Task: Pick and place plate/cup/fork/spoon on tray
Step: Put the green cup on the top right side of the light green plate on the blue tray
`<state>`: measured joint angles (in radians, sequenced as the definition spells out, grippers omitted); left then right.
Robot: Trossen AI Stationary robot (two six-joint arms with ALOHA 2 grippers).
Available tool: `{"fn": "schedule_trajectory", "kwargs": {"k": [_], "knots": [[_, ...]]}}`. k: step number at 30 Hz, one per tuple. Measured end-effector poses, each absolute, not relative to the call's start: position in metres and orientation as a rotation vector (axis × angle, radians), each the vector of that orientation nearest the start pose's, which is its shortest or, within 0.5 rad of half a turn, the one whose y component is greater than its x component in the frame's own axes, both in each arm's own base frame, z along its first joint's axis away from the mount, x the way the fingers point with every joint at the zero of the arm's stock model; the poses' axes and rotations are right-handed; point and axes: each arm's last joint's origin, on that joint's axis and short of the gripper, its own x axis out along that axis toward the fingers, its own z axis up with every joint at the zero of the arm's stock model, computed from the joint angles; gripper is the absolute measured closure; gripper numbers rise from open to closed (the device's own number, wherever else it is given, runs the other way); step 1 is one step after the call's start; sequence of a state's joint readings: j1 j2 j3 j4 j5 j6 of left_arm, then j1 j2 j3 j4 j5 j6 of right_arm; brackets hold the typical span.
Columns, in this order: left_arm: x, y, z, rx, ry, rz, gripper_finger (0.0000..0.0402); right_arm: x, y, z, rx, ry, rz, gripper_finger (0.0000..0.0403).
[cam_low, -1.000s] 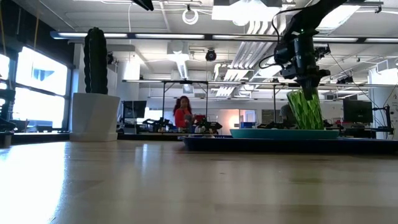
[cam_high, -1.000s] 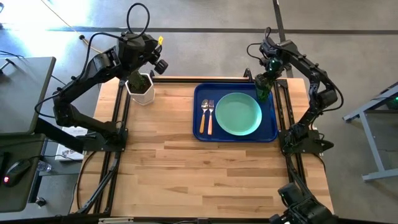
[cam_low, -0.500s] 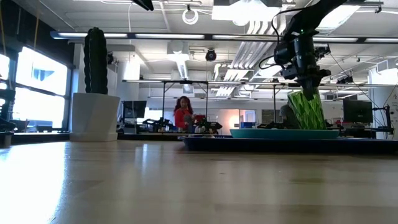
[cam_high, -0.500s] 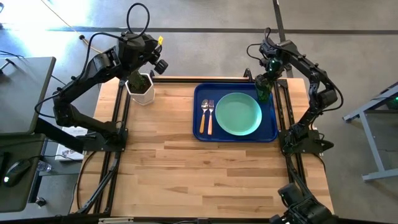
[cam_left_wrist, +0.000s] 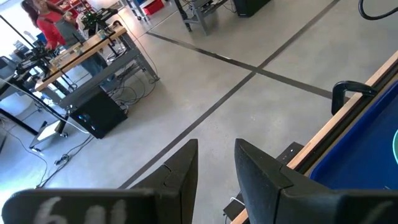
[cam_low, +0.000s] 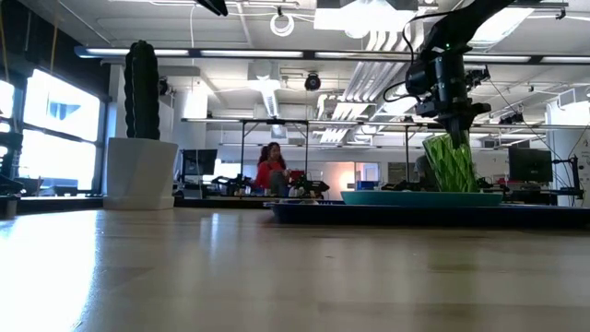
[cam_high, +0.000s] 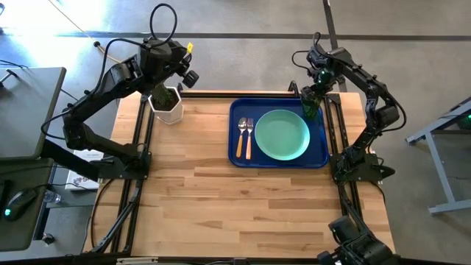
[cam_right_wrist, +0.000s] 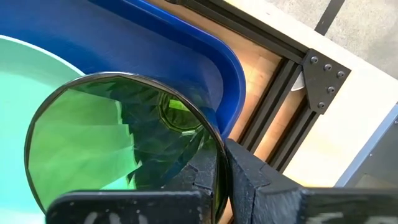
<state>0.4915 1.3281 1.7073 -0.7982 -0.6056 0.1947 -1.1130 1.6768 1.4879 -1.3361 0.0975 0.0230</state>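
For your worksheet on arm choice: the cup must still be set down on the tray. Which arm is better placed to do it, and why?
The right. Its gripper is shut on the cup, over the tray's far right corner. The left gripper sits by the cactus, off the tray.

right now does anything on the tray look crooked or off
Only the cup: it leans in the right pincer, which pinches its rim at the tray's far right corner. The plate, fork and spoon lie neatly. The left pincer waits high above the table.
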Motion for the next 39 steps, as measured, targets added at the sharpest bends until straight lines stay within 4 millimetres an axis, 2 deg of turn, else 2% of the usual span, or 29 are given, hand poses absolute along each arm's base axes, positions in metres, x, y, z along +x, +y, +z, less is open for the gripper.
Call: {"fn": "schedule_trajectory", "kwargs": {"k": [15, 18, 26, 34, 39], "knots": [[0.209, 0.13, 0.469, 0.22, 0.554, 1.029, 0.0305, 0.132, -0.274, 0.283, 0.827, 1.376, -0.98, 0.0396], [0.209, 0.13, 0.469, 0.22, 0.554, 1.029, 0.0305, 0.132, -0.274, 0.283, 0.834, 1.373, -0.986, 0.0385], [0.209, 0.13, 0.469, 0.243, 0.566, 1.023, 0.0305, 0.132, -0.274, 0.283, 0.844, 1.367, -0.997, 0.0327], [0.209, 0.131, 0.47, 0.244, 0.558, 1.024, 0.0305, 0.133, -0.275, 0.284, 0.839, 1.357, -1.005, 0.0322], [0.209, 0.131, 0.47, 0.259, 0.565, 1.02, 0.0305, 0.133, -0.278, 0.293, 0.802, 1.335, -1.053, 0.0322]]}}
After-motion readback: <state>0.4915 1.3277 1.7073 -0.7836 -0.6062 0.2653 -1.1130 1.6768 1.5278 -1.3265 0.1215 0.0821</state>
